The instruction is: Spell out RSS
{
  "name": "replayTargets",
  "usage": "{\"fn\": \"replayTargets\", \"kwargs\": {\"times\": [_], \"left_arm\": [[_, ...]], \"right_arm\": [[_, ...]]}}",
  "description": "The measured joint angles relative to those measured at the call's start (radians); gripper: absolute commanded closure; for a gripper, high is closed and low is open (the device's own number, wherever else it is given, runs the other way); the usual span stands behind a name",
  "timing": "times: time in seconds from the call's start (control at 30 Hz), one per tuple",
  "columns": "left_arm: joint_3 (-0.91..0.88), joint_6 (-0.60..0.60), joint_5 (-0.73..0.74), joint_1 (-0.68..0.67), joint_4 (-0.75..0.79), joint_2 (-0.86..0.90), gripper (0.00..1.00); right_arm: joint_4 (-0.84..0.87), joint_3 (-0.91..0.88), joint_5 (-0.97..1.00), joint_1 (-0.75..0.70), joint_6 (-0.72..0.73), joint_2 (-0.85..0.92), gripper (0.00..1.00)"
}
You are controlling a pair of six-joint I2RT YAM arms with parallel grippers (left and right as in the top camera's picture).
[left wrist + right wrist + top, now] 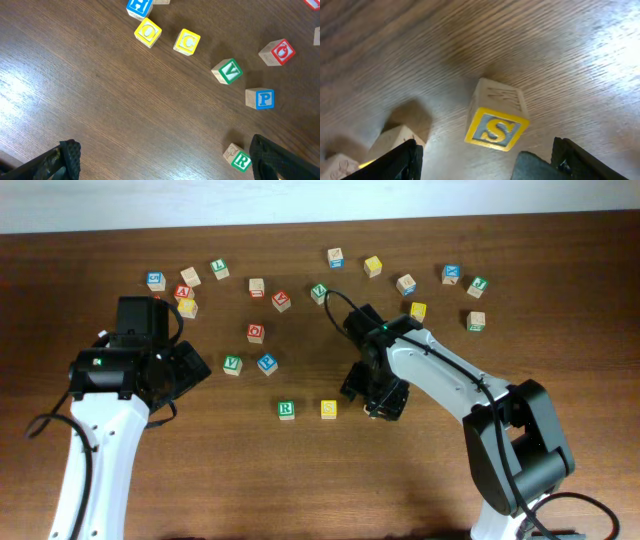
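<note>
The green R cube (286,410) and a yellow S cube (328,409) sit side by side on the table's near middle. My right gripper (373,395) hovers just right of them, open. In the right wrist view a second yellow S cube (496,121) rests on the wood between its spread fingers (485,159), touching neither; in the overhead view the gripper hides this cube. My left gripper (192,368) stands wide open at the left, holding nothing (167,152). In the left wrist view the R cube (237,159) lies just beside the right fingertip (265,152).
Several loose letter cubes are scattered across the back of the table (300,470), among them a green V (232,364), a blue one (267,364) and a red one (256,332). The left wrist view shows yellow O (148,32), yellow C (187,42) and blue P (260,98).
</note>
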Motion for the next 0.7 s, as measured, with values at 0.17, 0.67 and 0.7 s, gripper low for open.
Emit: {"fn": "replayTargets", "kwargs": {"times": [0.17,0.67,0.7], "left_arm": [[0.0,0.0,0.0,0.0,0.0,0.0,0.01],[0.0,0.0,0.0,0.0,0.0,0.0,0.01],[0.0,0.0,0.0,0.0,0.0,0.0,0.01]], "right_arm": [[0.01,-0.018,0.047,0.0,0.097,0.0,0.39],[0.092,-0.064,0.08,0.0,0.114,0.002,0.7],[0.091,-0.064,0.08,0.0,0.105,0.002,0.7]]}}
